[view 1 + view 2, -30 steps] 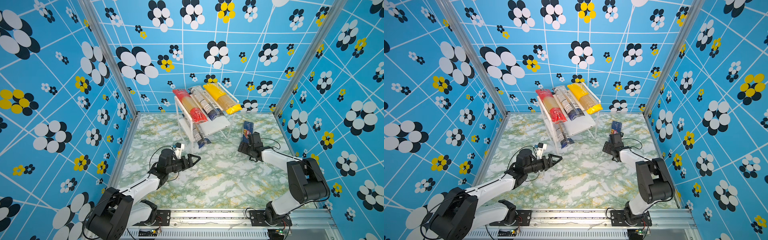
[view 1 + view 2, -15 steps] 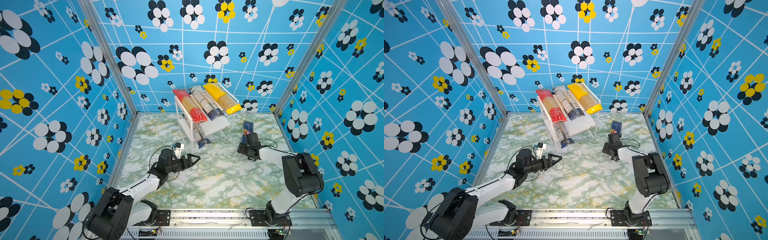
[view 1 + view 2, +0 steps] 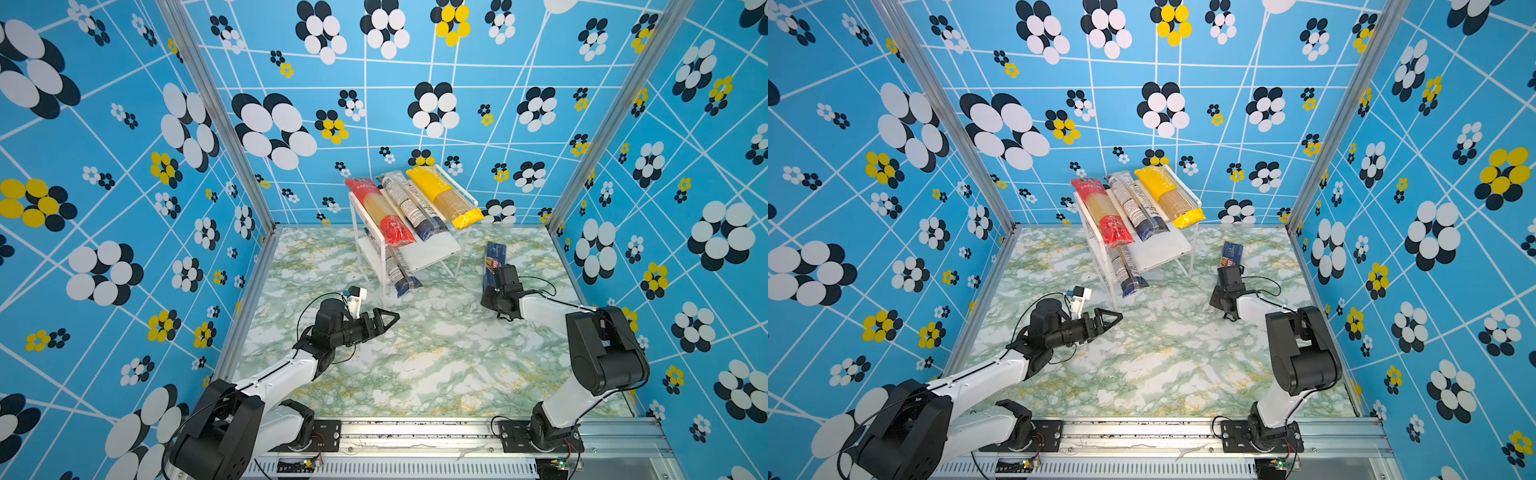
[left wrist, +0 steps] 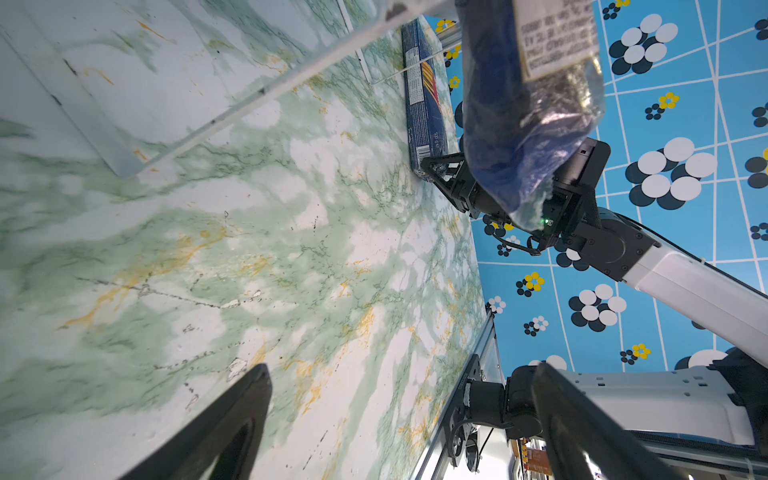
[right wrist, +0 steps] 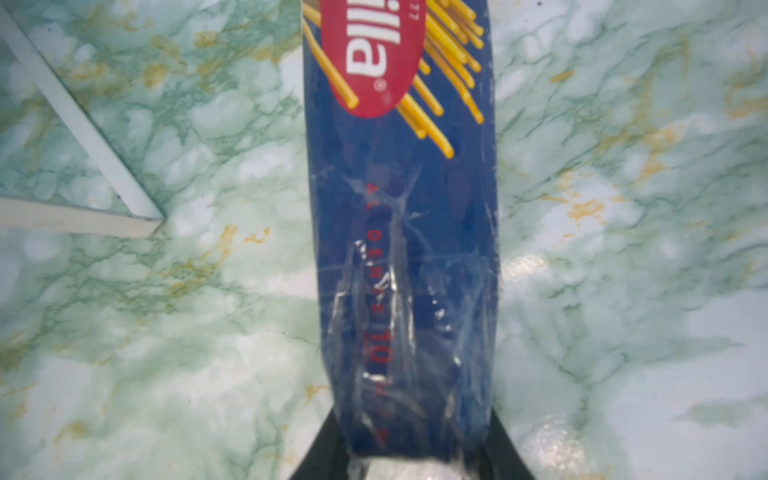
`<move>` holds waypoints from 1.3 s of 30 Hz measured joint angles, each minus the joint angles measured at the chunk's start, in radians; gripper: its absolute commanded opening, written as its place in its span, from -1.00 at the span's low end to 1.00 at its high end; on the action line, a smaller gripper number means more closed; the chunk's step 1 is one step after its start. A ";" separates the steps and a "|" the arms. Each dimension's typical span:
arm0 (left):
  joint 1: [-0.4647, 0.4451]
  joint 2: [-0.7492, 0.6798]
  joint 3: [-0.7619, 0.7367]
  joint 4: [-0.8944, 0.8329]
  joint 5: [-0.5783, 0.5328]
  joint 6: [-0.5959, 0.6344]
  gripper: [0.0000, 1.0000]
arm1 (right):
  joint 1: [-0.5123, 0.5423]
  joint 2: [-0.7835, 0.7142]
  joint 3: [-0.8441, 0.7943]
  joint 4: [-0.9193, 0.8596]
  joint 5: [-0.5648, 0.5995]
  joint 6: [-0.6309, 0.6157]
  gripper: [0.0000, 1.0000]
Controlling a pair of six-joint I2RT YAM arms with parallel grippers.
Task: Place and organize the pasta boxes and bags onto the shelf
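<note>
Right gripper (image 5: 415, 455) is clamped on the near end of the navy Barilla box (image 3: 494, 259), one finger on each long side. The box lies flat on the marble table (image 3: 415, 365), right of the shelf (image 3: 432, 251), long axis running near to far. Left gripper (image 3: 384, 321) has its jaws apart and holds nothing; it hovers low over the table just near-left of the shelf. The top tier carries the red-ended pack (image 3: 380, 212), a see-through navy-ended pack (image 3: 409, 205) and the yellow pack (image 3: 442, 195) side by side. The lower tier holds a second see-through pack (image 3: 395, 268) on its left, poking out past the near edge, with bare board to its right. The box looks like the last item, and that bare stretch is the likely slot.

Main risk is the end grip. The whole box hangs past the fingers, so on lift it may droop or pivot in the jaws. The wrap looks glossy and taped in the right wrist view, so slip is plausible. A swinging far end could clip the thin acrylic leg left of the box and shove the light shelf. All three top packs overhang their board and could slide off if it is bumped. Feeding the box under the top board looks tight, and a crooked entry may push the overhanging lower pack out.
</note>
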 measured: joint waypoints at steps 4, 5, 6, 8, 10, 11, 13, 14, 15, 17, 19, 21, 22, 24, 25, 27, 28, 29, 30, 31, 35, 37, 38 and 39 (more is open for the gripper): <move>0.000 -0.002 -0.002 0.000 0.000 0.000 0.98 | -0.004 -0.003 -0.001 0.001 -0.010 -0.005 -0.66; 0.001 -0.002 -0.004 0.000 0.000 0.000 0.98 | -0.005 -0.004 -0.003 0.002 -0.012 -0.005 -0.69; 0.001 -0.002 -0.006 0.000 0.000 0.000 0.98 | -0.006 -0.006 -0.005 0.005 -0.014 -0.005 -0.72; 0.001 -0.002 -0.010 -0.002 0.000 0.000 0.98 | -0.006 -0.018 -0.015 0.005 -0.025 -0.006 -0.78; 0.001 -0.002 -0.012 -0.004 0.000 0.000 0.98 | -0.006 -0.034 -0.026 -0.003 -0.037 -0.009 -0.84; 0.001 -0.002 -0.012 -0.005 0.000 0.000 0.98 | -0.006 -0.042 -0.029 -0.013 -0.046 -0.010 -0.86; 0.001 -0.002 -0.012 -0.005 0.000 0.000 0.98 | -0.006 -0.060 -0.031 -0.034 -0.058 -0.012 -0.90; 0.001 -0.002 -0.012 -0.005 0.000 0.000 0.98 | -0.006 -0.072 -0.035 -0.044 -0.068 -0.012 -0.93; 0.001 -0.002 -0.012 -0.005 0.000 0.000 0.98 | -0.006 -0.084 -0.041 -0.053 -0.075 -0.013 -0.95; 0.001 -0.002 -0.012 -0.004 0.000 0.000 0.98 | -0.006 -0.121 -0.061 -0.075 -0.095 -0.016 -1.00; 0.001 -0.002 -0.012 -0.003 0.000 0.000 0.98 | -0.006 -0.163 -0.081 -0.102 -0.117 -0.019 -1.00; 0.001 -0.001 -0.013 0.000 0.000 -0.002 0.98 | -0.006 -0.204 -0.098 -0.137 -0.137 -0.023 -1.00; 0.001 0.000 -0.013 0.002 0.000 -0.003 0.98 | -0.006 -0.224 -0.103 -0.158 -0.145 -0.026 -1.00; 0.001 0.003 -0.013 0.005 0.000 -0.004 0.98 | -0.006 -0.265 -0.110 -0.202 -0.163 -0.033 -1.00; 0.001 0.005 -0.013 0.005 0.000 -0.004 0.98 | -0.006 -0.290 -0.115 -0.225 -0.172 -0.037 -1.00; 0.001 0.011 -0.013 0.005 0.000 -0.004 0.98 | -0.006 -0.343 -0.130 -0.275 -0.187 -0.045 -1.00; 0.001 0.015 -0.013 0.005 0.000 -0.003 0.98 | -0.006 -0.370 -0.136 -0.302 -0.194 -0.050 -1.00; 0.001 0.019 -0.013 0.005 0.000 -0.003 0.98 | -0.006 -0.395 -0.141 -0.329 -0.201 -0.055 -1.00; 0.001 0.023 -0.013 0.005 0.000 -0.003 0.99 | -0.006 -0.415 -0.143 -0.356 -0.204 -0.059 -1.00; 0.001 0.028 -0.013 0.006 0.000 -0.003 0.98 | -0.006 -0.432 -0.143 -0.380 -0.209 -0.065 -1.00; 0.001 0.056 -0.013 0.024 0.003 -0.008 0.98 | -0.006 -0.484 -0.144 -0.453 -0.229 -0.080 -1.00; 0.001 0.070 -0.012 0.040 0.009 -0.011 0.98 | -0.006 -0.507 -0.153 -0.472 -0.238 -0.089 -1.00; 0.001 0.076 -0.012 0.048 0.011 -0.011 0.98 | -0.006 -0.518 -0.157 -0.482 -0.242 -0.092 -1.00; 0.001 0.081 -0.012 0.052 0.012 -0.011 0.99 | -0.006 -0.529 -0.159 -0.492 -0.248 -0.094 -1.00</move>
